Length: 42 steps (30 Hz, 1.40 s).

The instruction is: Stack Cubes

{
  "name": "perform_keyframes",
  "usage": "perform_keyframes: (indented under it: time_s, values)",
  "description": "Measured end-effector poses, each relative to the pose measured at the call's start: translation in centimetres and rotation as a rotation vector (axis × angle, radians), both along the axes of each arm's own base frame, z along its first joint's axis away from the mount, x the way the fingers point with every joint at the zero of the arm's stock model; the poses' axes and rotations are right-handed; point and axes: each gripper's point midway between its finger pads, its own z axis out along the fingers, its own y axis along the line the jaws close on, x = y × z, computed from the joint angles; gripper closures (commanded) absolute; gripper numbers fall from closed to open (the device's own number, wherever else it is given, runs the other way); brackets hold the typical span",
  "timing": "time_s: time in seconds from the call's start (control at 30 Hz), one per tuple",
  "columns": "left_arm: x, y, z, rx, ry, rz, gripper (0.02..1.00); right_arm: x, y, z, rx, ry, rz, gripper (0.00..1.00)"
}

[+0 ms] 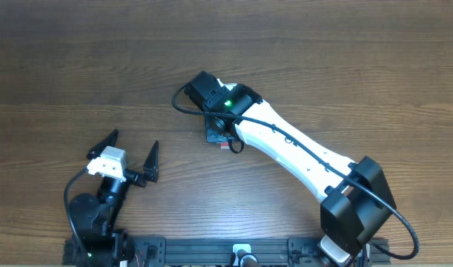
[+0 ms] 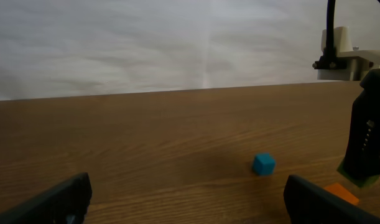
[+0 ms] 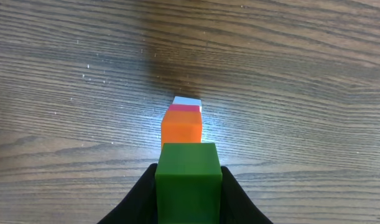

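Right wrist view: the right gripper (image 3: 188, 194) clamps a green cube (image 3: 188, 167) between its fingers. Just ahead of the fingertips sits an orange cube (image 3: 182, 132), with a red cube (image 3: 185, 108) and a pale cube (image 3: 188, 101) edging out beyond. The left gripper (image 1: 133, 145) gapes wide, a blue cube (image 2: 263, 163) on the table (image 2: 146, 137) ahead.

Top view straight down on table (image 1: 63, 59), left wrist view low at 8 o'clock, facing 12, right wrist view close above orange cube (image 3: 181, 130), shared by both wrists.
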Motion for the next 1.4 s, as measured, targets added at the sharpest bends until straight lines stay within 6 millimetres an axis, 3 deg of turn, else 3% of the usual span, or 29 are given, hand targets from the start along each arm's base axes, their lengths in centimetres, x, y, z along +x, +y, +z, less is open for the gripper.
perform_keyframes:
  time_s: [1.4]
  values:
    - [0.0, 0.0, 0.0, 0.0, 0.0, 0.0, 0.018, 0.2, 0.5, -2.1, 0.001, 0.047, -0.004, 0.989]
